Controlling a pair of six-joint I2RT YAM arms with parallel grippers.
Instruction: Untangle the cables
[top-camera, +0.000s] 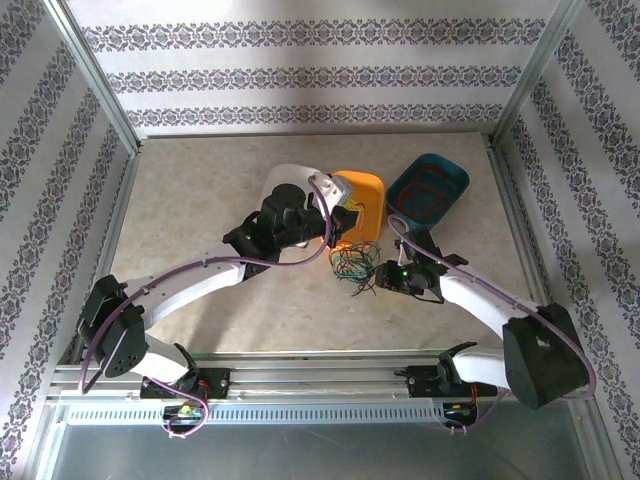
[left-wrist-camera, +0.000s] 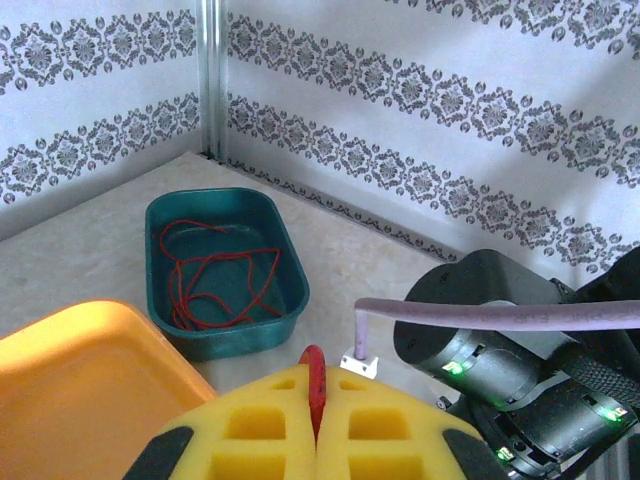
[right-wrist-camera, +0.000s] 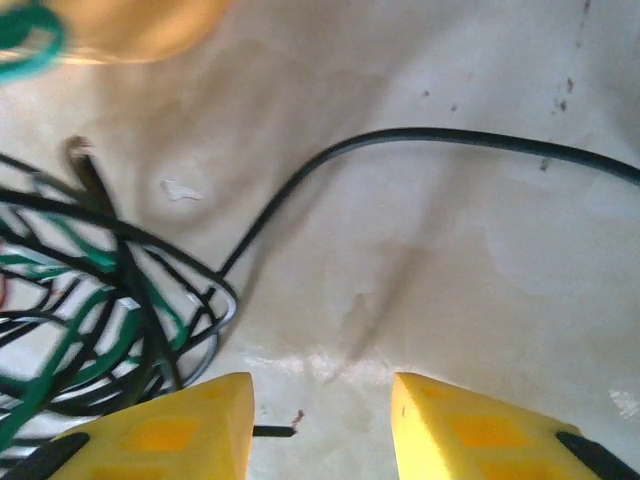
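Your left hand (left-wrist-camera: 318, 402) is closed, and a red strand (left-wrist-camera: 313, 365) shows pinched between its yellow fingers. It sits raised by the orange tray (top-camera: 372, 195) and faces the teal tray (left-wrist-camera: 222, 192) toward the desk's far right corner. That pose looks like a pull meant to draw one colour free of the heap. A loose red cable (left-wrist-camera: 205, 275) already coils inside the teal tray, so that is probably where reds are being sorted.

Just right of that hand, on the near side of the orange tray and around the middle of the desk, lies the tangle (top-camera: 352, 265). It is a knot of black and green strands (right-wrist-camera: 70, 340) resting flat on the desk. I cannot trace how the pinched red strand runs down into it.

Your right hand (right-wrist-camera: 320, 425) comes next, low over the desk with its fingers spread and nothing between them but a short dark wire end. The tangle sits just beside its left finger (right-wrist-camera: 200, 425), and one black cable (right-wrist-camera: 450, 138) arcs out of the knot across the bare desk ahead of it. From there you are probably placed to hold the heap down or take that black cable.
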